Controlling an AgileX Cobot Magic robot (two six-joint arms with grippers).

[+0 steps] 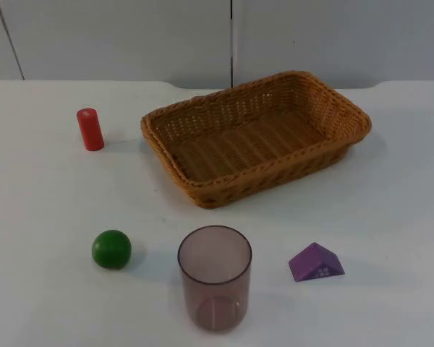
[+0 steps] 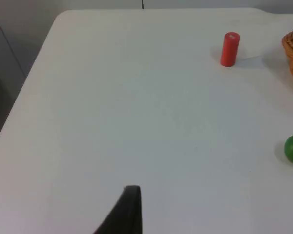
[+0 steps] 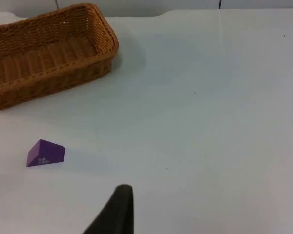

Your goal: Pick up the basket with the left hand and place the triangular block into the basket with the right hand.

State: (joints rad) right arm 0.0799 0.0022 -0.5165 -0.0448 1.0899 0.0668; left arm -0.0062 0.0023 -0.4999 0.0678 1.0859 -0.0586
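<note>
White table top [image 1: 43, 202] ran back to the grey partition wall [image 1: 130, 36]. You had the wicker basket [image 1: 254, 136] resting empty at mid-table. Nearer the camera than the basket stood the translucent cup [image 1: 215, 277]; the purple triangular block [image 1: 315, 262] lay to the right of the cup, the green ball [image 1: 111, 249] left of the cup, the red cylinder [image 1: 90, 129] left of the basket. For either gripper you could not tell the opening.

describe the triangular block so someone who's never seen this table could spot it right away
Start from the woven wicker basket at the back of the white table. In front of it stands a clear plastic cup; the purple triangular wooden block lies to the cup's right. It is the only purple, wedge-shaped piece.
</note>
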